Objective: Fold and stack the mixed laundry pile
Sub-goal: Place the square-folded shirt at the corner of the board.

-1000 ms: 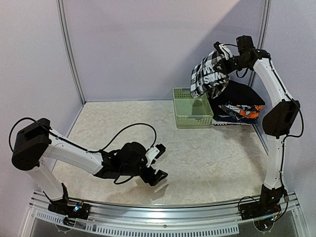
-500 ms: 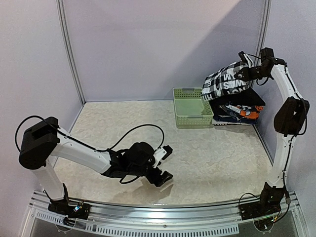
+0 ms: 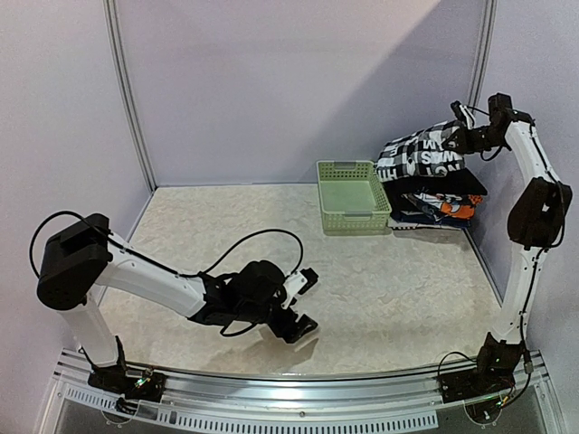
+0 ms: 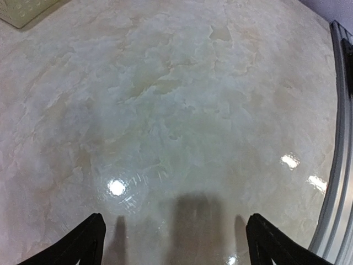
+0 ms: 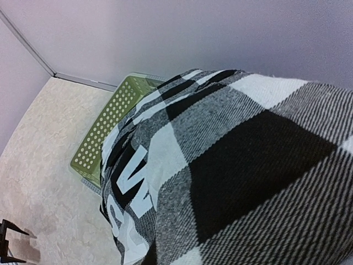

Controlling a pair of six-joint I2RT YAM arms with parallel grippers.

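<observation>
The folded black-and-white checked shirt (image 3: 421,155) with white lettering lies on top of the stack at the back right. My right gripper (image 3: 463,134) is shut on its far right end. In the right wrist view the checked shirt (image 5: 237,165) fills the right and lower part of the frame and hides the fingers. Under it in the stack are a black cloth (image 3: 460,183) and orange-blue-white printed pieces (image 3: 441,208). My left gripper (image 3: 303,303) hovers low over the table near the front edge. In the left wrist view that gripper (image 4: 176,243) is open, with only bare table between its jaws.
A pale green slotted basket (image 3: 353,215) stands just left of the stack; its basket wall (image 5: 105,138) shows beside the shirt. The marbled table (image 3: 398,280) runs to a metal rail (image 4: 342,165) at the front. Walls close in behind and to the right of the stack.
My right arm has swung right and down, carrying the checked shirt from above the basket onto the stack. The left gripper has shifted slightly right and stayed open.
</observation>
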